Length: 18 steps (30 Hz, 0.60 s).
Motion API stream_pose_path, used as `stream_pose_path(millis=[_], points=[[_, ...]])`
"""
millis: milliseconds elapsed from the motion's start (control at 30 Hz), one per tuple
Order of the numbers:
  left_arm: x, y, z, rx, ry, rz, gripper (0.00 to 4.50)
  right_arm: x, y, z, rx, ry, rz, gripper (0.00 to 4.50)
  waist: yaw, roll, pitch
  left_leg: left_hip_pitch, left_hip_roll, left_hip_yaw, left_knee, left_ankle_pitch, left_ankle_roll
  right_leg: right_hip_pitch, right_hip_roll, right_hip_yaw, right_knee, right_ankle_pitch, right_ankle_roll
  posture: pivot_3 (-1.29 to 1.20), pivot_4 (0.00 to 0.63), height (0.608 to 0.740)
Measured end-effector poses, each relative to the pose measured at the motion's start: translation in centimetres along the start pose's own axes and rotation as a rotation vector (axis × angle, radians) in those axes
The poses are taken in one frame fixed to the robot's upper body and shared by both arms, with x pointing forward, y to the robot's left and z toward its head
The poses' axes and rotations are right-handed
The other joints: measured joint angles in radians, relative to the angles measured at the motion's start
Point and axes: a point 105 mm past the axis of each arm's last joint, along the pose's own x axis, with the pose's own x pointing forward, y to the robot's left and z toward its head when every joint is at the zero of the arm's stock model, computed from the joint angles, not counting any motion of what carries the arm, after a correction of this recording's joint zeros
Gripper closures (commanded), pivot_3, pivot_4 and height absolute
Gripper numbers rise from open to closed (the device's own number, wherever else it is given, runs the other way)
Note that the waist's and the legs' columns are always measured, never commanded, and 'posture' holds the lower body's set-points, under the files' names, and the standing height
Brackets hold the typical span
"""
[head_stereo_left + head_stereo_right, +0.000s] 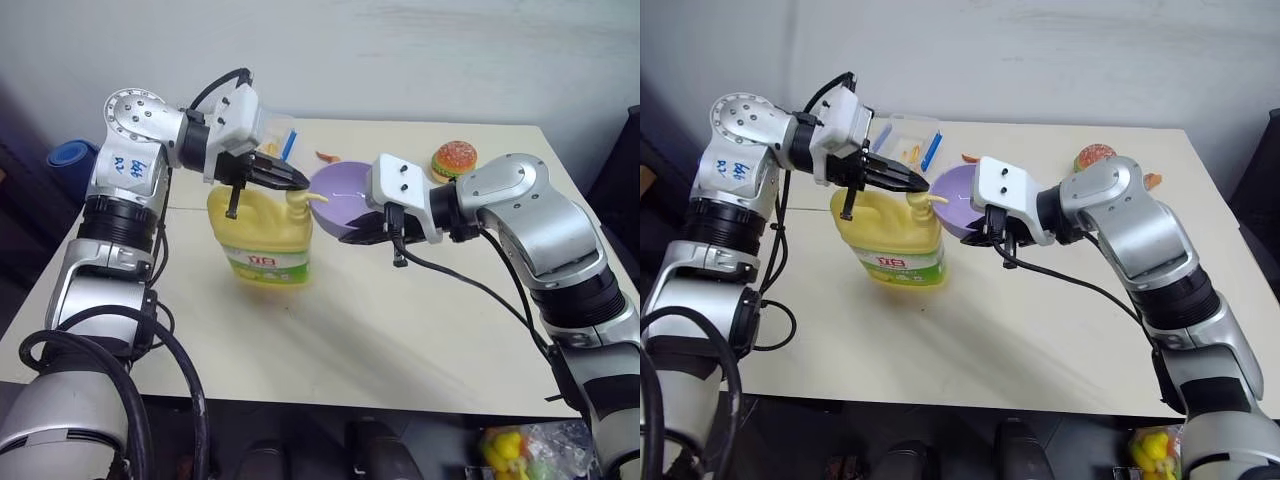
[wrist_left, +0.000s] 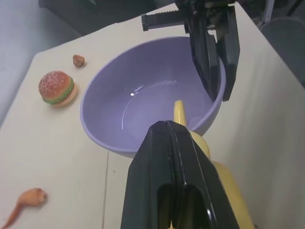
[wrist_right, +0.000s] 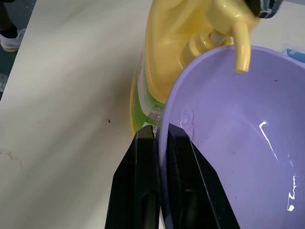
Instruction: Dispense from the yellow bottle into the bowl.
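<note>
Nearest us on the cream desk (image 1: 330, 350) stands the tall yellow plastic jug with its green-and-white label (image 1: 262, 235), upright. On top of it, the left pincer (image 1: 290, 180) is clenched, its black fingers pressed together on the pale yellow pump head (image 3: 224, 21), whose spout hangs over the rim of the small round lavender plastic bowl (image 2: 143, 102). The right pincer (image 3: 159, 183) is grasping that bowl's rim, one finger inside the wall and one outside, holding it just beside the jug. Farther back sit a clear plastic box (image 1: 908, 135) and a toy burger (image 1: 454, 158).
</note>
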Motion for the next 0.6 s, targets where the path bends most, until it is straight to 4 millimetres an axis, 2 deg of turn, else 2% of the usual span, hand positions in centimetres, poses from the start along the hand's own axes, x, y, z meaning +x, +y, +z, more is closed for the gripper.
stream_pose_path(millis=[200,267,367,500,600], points=[[-0.3,0.2,1.5,-0.141,-0.095,-0.002,4.49,0.0,0.0,-0.1,0.002,0.000,0.001,4.50,-0.006,0.000,0.002,-0.009,0.001,-0.001,0.000,0.000,0.000,-0.008,0.000,0.001,0.000,0.000,0.000,0.00,0.150,0.740],[-0.9,0.2,2.7,-0.155,-0.130,0.000,4.49,0.1,0.1,-0.3,0.008,0.000,0.003,4.50,-0.008,0.000,0.002,-0.018,0.001,-0.002,0.002,0.001,-0.001,-0.017,-0.001,0.003,0.003,0.000,0.000,0.00,0.150,0.740],[-2.1,0.1,3.8,-0.179,-0.167,0.013,4.49,0.2,0.4,-0.6,0.022,-0.003,0.013,4.50,-0.012,0.000,0.002,-0.019,0.001,-0.002,0.002,0.001,-0.002,-0.019,-0.001,0.004,0.003,0.000,0.000,0.00,0.150,0.740],[-3.9,-0.5,5.3,-0.225,-0.224,0.022,3.69,-0.7,0.8,-0.8,0.015,0.000,-0.002,4.50,-0.014,0.000,0.002,-0.019,0.000,-0.003,0.002,0.001,-0.002,-0.018,-0.002,0.004,0.003,0.000,0.000,0.00,0.150,0.740],[-6.1,-2.2,6.3,-0.259,-0.256,0.022,2.76,-1.3,1.6,-2.9,0.098,0.021,-0.027,4.50,-0.016,0.000,0.002,-0.019,0.000,-0.003,0.002,0.001,-0.002,-0.018,-0.002,0.005,0.003,0.000,0.000,0.00,0.150,0.740]])
